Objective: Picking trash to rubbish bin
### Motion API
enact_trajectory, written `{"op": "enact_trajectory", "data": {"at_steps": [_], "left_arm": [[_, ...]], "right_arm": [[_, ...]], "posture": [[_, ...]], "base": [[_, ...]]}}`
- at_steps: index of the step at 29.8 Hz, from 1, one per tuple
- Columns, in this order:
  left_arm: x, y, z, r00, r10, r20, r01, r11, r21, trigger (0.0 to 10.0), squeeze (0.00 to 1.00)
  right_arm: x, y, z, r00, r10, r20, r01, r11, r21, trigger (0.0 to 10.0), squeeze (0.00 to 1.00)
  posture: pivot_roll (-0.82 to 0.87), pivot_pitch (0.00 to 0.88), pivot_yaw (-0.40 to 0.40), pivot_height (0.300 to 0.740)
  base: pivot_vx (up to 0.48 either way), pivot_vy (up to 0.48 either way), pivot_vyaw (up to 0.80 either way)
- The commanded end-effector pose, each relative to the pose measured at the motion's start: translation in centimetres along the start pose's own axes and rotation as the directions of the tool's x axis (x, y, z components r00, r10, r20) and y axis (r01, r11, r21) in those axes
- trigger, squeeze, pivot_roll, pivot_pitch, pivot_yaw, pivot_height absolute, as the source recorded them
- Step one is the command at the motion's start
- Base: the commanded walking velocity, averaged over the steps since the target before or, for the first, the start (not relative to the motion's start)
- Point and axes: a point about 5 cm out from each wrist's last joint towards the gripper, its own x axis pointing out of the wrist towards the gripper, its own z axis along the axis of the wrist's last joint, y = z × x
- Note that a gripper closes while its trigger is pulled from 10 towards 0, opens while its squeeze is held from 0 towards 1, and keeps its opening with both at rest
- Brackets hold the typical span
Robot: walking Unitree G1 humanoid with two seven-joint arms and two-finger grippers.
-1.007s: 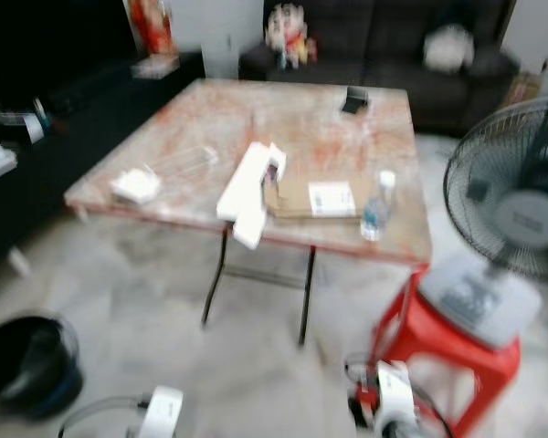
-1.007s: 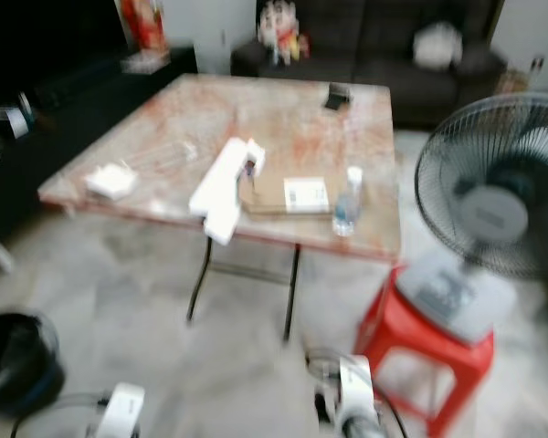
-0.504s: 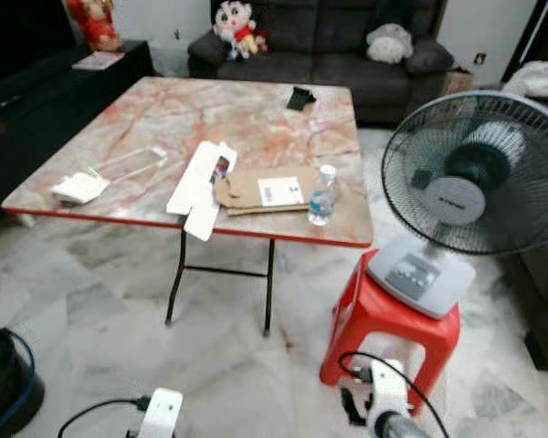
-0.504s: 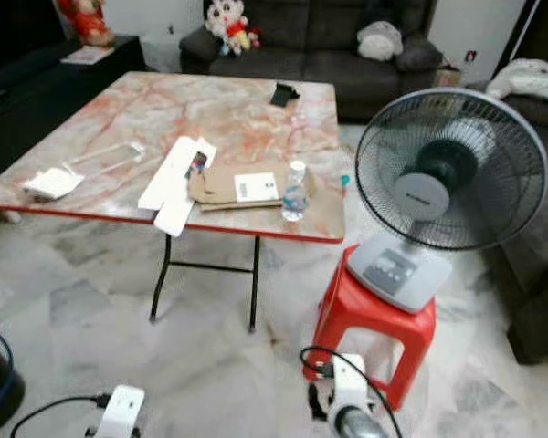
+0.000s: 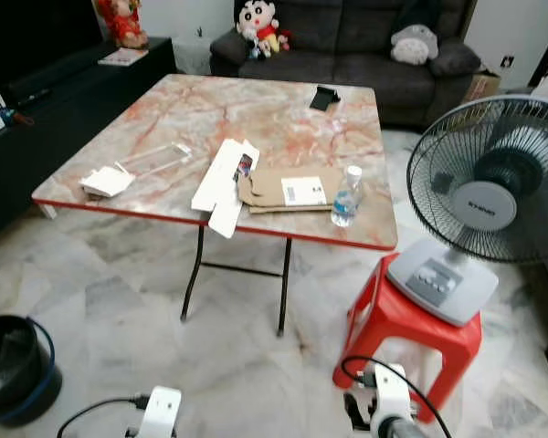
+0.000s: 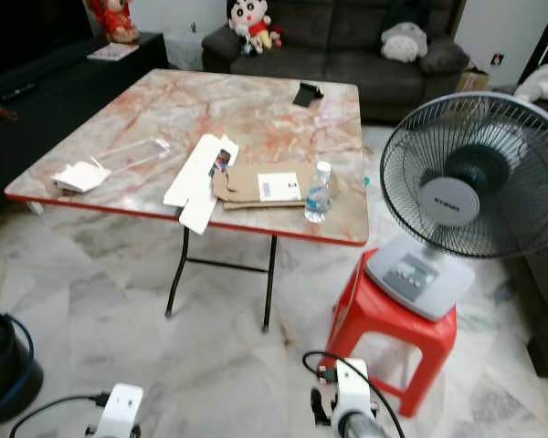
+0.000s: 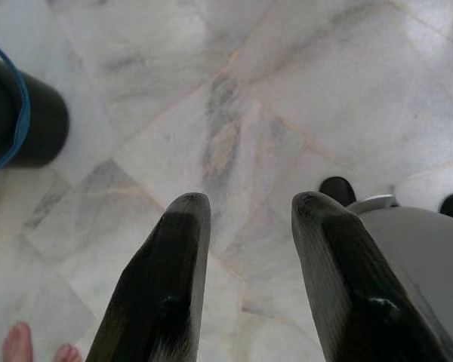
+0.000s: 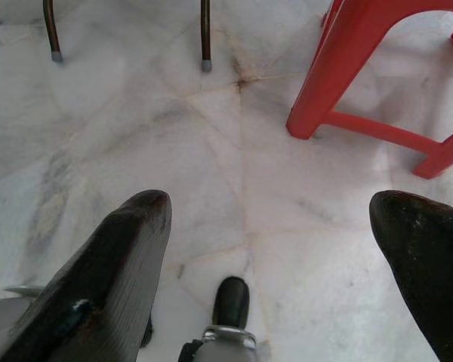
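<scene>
Left eye view: clear plastic water bottle [image 5: 346,196] upright near front edge of marble-pattern tabletop [image 5: 283,119]. Judged light, smooth, crushable; grip mid-body. Black round rubbish bin [image 5: 14,365] on floor. Left end effector [image 7: 245,279], right end effector [image 8: 275,264]: fingers apart, empty.

Each end effector [image 7: 245,283] has two long, glossy black fingers [image 8: 98,279] with rounded tips. White wrist housings [image 5: 160,411] trail thin black cables [image 6: 333,360].

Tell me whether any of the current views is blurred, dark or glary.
Left and right eye views: sharp, evenly lit; the marbled folding table and clear plastic bottle read clearly. Left wrist view: tiled floor sharp, the near black fingers soft. Right wrist view: bright, with the red plastic stool crisp.
</scene>
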Motion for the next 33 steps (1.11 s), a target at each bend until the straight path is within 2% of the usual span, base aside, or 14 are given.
{"op": "enact_trajectory", "data": {"at_steps": [1,20,29,33], "left_arm": [[0.0,0.2,0.0,1.000,-0.001,-0.001,0.001,1.000,-0.012,10.0,0.00],[0.0,0.6,-0.3,1.000,-0.002,-0.007,0.002,1.000,0.004,10.0,0.00],[0.1,1.0,0.3,1.000,0.002,0.007,-0.002,1.000,0.007,10.0,0.00],[0.2,1.1,0.9,1.000,0.006,0.030,-0.006,1.000,0.008,10.0,0.00]], "right_arm": [[0.0,0.1,0.0,1.000,0.002,-0.001,-0.002,1.000,-0.001,10.0,0.00],[0.0,0.5,-0.2,1.000,0.009,0.012,-0.009,1.000,0.018,10.0,0.00],[0.0,0.7,-0.4,1.000,0.007,0.007,-0.008,1.000,0.028,10.0,0.00],[0.0,0.8,-0.3,1.000,0.011,0.014,-0.011,0.999,0.034,10.0,0.00]], "posture": [[0.01,0.000,-0.029,0.740],[0.01,0.000,-0.015,0.740],[0.01,0.000,-0.005,0.740],[0.00,0.000,-0.001,0.740]], "base": [[0.000,0.315,-0.69],[0.000,0.328,0.00],[0.000,0.330,0.00],[0.000,0.000,0.00]]}}
